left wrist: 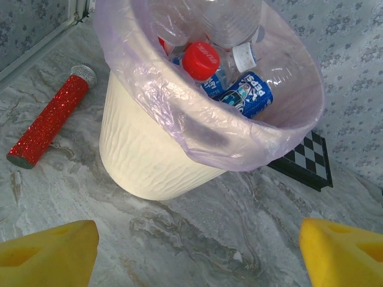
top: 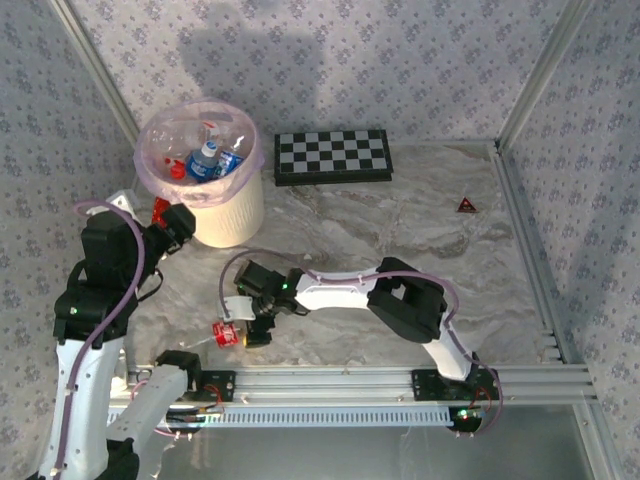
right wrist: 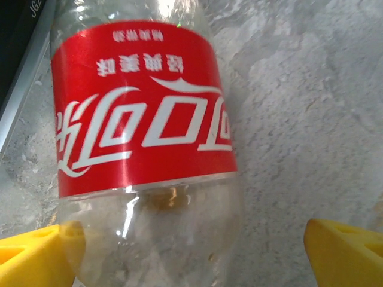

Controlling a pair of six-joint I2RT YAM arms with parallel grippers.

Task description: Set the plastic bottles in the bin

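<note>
A: Right gripper (top: 250, 325) (right wrist: 191, 257), state?
B: Released, spread wide. A red-label bottle (top: 225, 333) (right wrist: 143, 137) lies on its side on the table (top: 400, 230) between the yellow fingers (right wrist: 341, 251). One finger sits right at the bottle's side, the other is clear of it.
A: Where on the table?
B: Near edge, left of centre, well apart from the bin (top: 205, 215) (left wrist: 143, 149).
A: Left gripper (top: 180, 225) (left wrist: 197, 251)?
B: Released too, nothing between its fingers. It hangs just beside the bin's wall, camera looking into it.
A: Bin contents?
B: Several bottles (top: 207, 160): a red cap (left wrist: 200, 60) and a blue label (left wrist: 248, 95), lying on the pink bag.
A: Other stuff?
B: A red glitter cylinder (top: 160, 208) (left wrist: 51, 119) lies on the table left of the bin. The chequered board (top: 333, 157) (left wrist: 305, 161) lies flat to the bin's right.
</note>
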